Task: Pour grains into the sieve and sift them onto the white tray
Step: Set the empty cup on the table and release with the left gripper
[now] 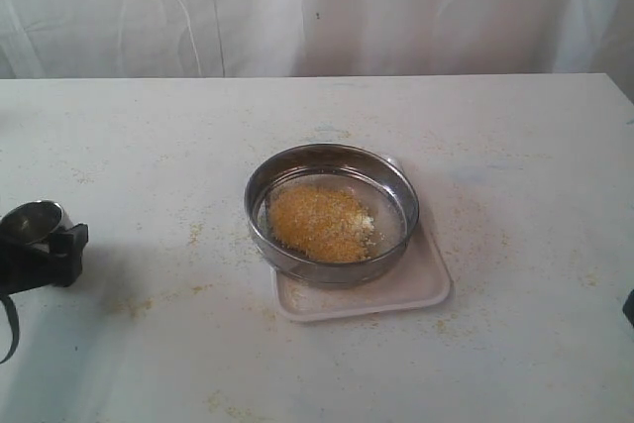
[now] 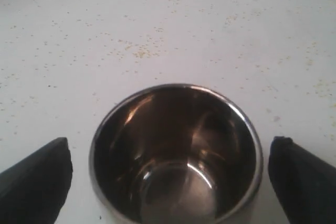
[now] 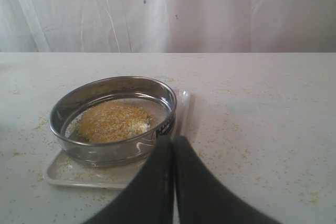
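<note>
In the middle of the exterior view the sieve point(image 1: 337, 269) is sitting on the white tray point(image 1: 421, 289), with the grains point(image 1: 319, 222) lying heaped on its mesh. At the left edge the left gripper point(image 2: 170, 150) is standing wide open around the small steel cup point(image 1: 35, 222), clear of it on both sides. The cup is looking empty, though its dark reflections make this uncertain. The right gripper point(image 3: 173, 153) is pointing at the sieve, its jaws pressed together and gripping nothing.

Looks like a staged test area: a plain white bench point(image 1: 119, 146), stained and speckled, backed at twelve o'clock by a hanging white cloth curtain point(image 1: 297, 7).
</note>
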Controlling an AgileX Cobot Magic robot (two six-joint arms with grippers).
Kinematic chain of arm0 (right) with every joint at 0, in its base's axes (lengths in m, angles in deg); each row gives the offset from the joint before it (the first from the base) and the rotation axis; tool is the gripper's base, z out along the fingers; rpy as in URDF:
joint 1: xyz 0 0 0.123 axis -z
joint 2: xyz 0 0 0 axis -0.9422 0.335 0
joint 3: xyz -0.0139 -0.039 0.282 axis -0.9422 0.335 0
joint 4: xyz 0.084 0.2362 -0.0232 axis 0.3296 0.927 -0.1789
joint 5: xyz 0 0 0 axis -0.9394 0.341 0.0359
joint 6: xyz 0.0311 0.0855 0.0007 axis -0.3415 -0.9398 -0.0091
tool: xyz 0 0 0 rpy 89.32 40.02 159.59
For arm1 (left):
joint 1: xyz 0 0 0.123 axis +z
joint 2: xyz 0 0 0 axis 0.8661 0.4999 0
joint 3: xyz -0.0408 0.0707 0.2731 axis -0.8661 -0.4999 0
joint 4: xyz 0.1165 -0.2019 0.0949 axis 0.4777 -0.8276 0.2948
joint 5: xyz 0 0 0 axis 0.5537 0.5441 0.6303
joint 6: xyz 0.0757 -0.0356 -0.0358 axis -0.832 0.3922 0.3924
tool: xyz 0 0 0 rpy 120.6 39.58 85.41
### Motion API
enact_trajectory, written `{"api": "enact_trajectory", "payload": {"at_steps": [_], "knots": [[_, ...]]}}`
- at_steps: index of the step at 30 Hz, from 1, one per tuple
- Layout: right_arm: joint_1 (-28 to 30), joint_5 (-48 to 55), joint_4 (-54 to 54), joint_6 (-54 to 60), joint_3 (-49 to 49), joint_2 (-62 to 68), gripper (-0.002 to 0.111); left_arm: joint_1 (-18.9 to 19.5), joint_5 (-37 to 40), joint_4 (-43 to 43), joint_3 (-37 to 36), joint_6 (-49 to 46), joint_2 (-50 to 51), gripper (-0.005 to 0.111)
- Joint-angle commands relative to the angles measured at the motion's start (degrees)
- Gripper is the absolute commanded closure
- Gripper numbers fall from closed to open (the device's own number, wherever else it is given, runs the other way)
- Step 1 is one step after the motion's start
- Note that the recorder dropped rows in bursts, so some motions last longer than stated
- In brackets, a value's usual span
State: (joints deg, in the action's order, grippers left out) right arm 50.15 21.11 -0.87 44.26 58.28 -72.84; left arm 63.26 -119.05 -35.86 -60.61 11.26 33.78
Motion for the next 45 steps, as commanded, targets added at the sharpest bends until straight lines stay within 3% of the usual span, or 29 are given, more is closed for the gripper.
{"api": "enact_trajectory", "payload": {"at_steps": [1, 16, 19, 22, 27, 28, 36, 45], "knots": [[0.4, -0.5, -0.2, 0.0, 0.3, -0.4, 0.108, 0.0, 0.0, -0.6, -3.9, 0.5, -4.5, 0.002], [0.4, -0.5, -0.2, 0.0, 0.3, -0.4, 0.108, 0.0, 0.4, -1.3, -14.5, 5.6, -31.3, 0.002], [0.4, -0.5, -0.2, 0.0, 0.3, -0.4, 0.108, 0.0, 1.2, -1.1, -17.1, 7.7, -36.8, 0.007], [0.4, -0.5, -0.2, 0.0, 0.3, -0.4, 0.108, 0.0, 4.5, 0.9, -17.1, 9.6, -42.3, 0.03], [0.4, -0.5, -0.2, 0.0, 0.3, -0.4, 0.108, 0.0, 11.6, 14.7, -17.1, 17.7, -49.7, 0.1], [0.4, -0.5, -0.2, 0.0, 0.3, -0.4, 0.108, 0.0, 11.4, 17.7, -17.1, 19.3, -50.7, 0.106], [0.4, -0.5, -0.2, 0.0, 0.3, -0.4, 0.108, 0.0, 1.2, 27.9, -17.1, 31.1, -54.3, 0.106], [0.4, -0.5, -0.2, 0.0, 0.3, -0.4, 0.108, 0.0, 4.8, 33.3, -17.1, 30.8, -54.3, 0.106]]}}
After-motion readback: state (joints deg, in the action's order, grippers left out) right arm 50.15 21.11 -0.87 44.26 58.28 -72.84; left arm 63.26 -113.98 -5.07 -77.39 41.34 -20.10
